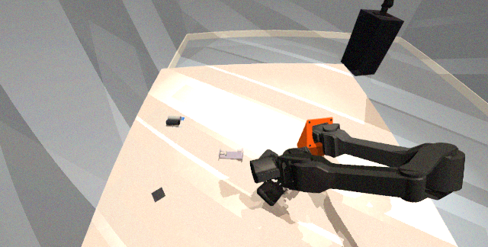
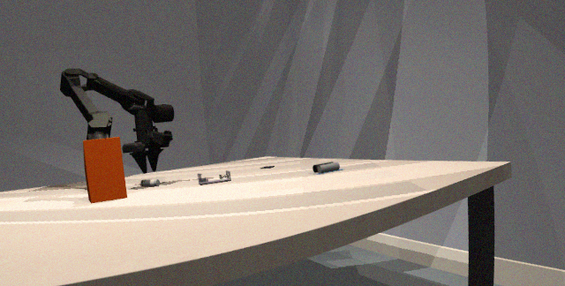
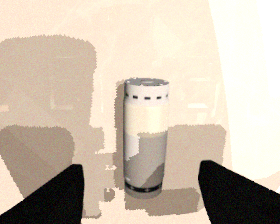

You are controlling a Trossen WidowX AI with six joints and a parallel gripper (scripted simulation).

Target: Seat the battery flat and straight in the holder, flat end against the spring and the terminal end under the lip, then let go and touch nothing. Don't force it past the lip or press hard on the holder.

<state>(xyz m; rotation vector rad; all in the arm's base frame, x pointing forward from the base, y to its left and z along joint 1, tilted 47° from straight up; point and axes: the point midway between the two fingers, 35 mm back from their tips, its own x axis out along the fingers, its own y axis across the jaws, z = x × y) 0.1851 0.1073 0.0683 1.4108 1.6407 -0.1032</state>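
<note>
One battery is the thing to move, and it lies on the bench, not in the holder. In the wrist view it sits between the two dark fingers, its long axis running away from the camera, with free gap on both sides. The claw is released, abt half open, and holds nothing; in the exterior view its tips hang just above the bench, near the battery.

How it will handle, in my judgement: a small rigid cylinder, prob. light, with smooth skin. It does not bend or crush, but it can roll sideways on the bench and can slip or turn btw flat pads if taken off-centre. A ring of small dark marks is near the far end; which end is flat and which is the terminal, I cannot tell from here.

Where to take it: across the round body at mid-length, fingers on the two long sides, so both ends stay free for the spring and the lip. A grip near one end would let it tilt.

The holder stands apart from the battery, further along the bench. A second dark cylinder lies well apart, and an orange block stands close to the arm base.
</note>
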